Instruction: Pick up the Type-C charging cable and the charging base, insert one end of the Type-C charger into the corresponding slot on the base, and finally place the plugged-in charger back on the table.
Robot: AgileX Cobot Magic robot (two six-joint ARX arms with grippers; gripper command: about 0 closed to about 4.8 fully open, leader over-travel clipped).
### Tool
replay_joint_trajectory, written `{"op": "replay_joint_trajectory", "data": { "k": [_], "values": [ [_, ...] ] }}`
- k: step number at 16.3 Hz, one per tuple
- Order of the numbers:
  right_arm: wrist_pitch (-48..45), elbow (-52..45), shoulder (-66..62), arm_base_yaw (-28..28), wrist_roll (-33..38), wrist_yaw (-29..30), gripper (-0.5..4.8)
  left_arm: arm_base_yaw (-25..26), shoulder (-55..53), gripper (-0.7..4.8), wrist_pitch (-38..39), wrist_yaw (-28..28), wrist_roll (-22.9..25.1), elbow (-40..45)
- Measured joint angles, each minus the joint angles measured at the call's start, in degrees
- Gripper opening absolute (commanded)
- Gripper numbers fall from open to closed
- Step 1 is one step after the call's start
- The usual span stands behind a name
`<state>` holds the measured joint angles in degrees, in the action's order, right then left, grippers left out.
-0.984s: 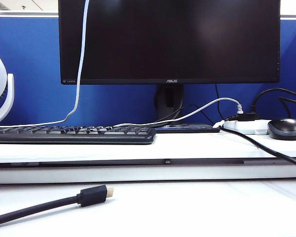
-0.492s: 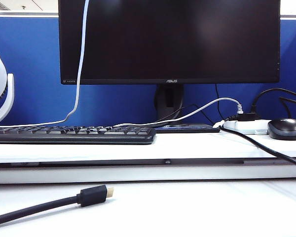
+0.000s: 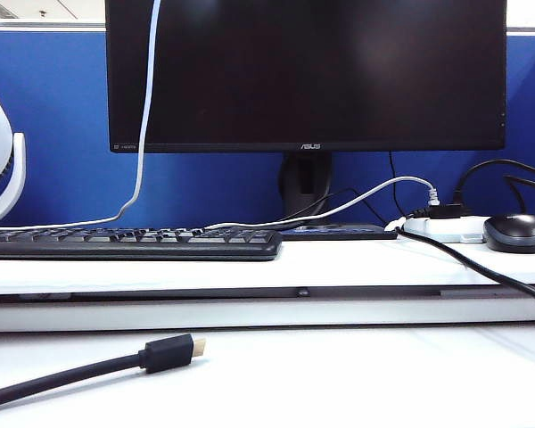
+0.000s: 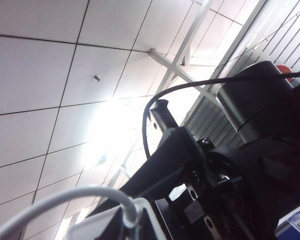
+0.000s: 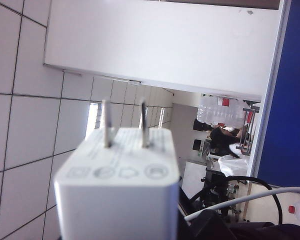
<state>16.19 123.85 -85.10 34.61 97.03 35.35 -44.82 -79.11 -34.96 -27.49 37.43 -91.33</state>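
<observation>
In the right wrist view the charging base [image 5: 117,190], a white block with two metal prongs pointing up, fills the foreground, and my right gripper [image 5: 120,232] is shut on it, its fingers hidden behind the block. In the left wrist view the thin white Type-C charging cable [image 4: 65,200] arcs into my left gripper [image 4: 126,226], which is shut on its end. The same cable [image 5: 240,201] crosses a corner of the right wrist view. Both wrist views look up at the ceiling. Neither gripper shows in the exterior view above the white table [image 3: 339,374].
A thick black cable with a gold plug [image 3: 169,352] lies on the front left of the table. On the raised shelf stand a keyboard [image 3: 134,242], a monitor [image 3: 303,71], a power strip [image 3: 446,227] and a mouse [image 3: 517,232]. A thin white cord [image 3: 147,107] hangs before the monitor.
</observation>
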Motion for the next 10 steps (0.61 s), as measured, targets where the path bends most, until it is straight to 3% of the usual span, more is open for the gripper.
{"op": "replay_joint_trajectory", "data": {
  "k": [10],
  "values": [
    [0.46, -0.02, -0.02, -0.02, 0.39, 2.19, -0.06, -0.09, -0.02, -0.05, 0.17, -1.66, -0.85, 0.02]
  ]
}}
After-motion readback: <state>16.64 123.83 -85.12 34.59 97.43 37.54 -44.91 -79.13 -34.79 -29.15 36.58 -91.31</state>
